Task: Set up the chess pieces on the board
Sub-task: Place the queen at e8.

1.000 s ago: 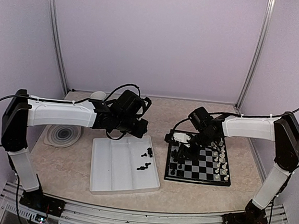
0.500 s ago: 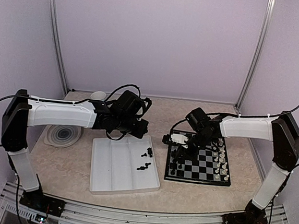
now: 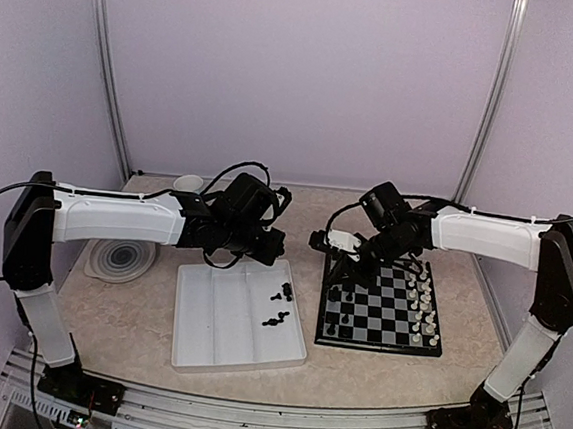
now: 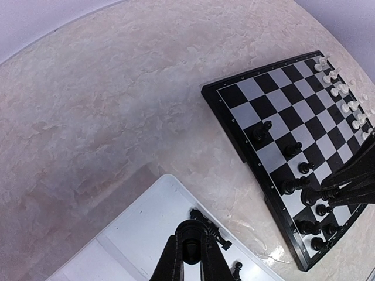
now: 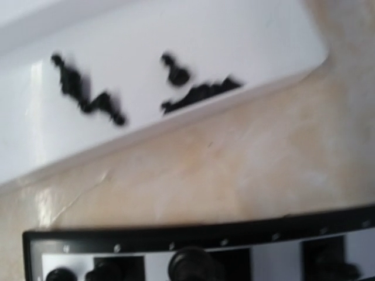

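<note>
Subject: the black chess pieces (image 3: 280, 295). A few lie loose in the right-hand compartment of the white tray (image 3: 217, 319), in two small clusters, some of them apparently on their sides. Others stand along the left edge of the board (image 3: 375, 347), which sits just right of the tray. The white pieces (image 3: 421, 307) line the opposite edge. In my judgement each piece is very light, rigid and smooth, and far smaller than my fingers. It is likely to roll, tip or squirt out of a careless pinch. I would take one across its stem, just under the head, and lower it squarely so that it does not knock its neighbours. My left gripper (image 4: 190, 241) hangs over the tray's far right corner with its fingers together. A small dark shape sits between the tips, but I cannot confirm that it is a piece. My right gripper (image 3: 345, 273) is low over the board's far left corner, close to the black row. Its own camera view is blurred, but its fingers are nearly together, probably clamped on something.
</note>
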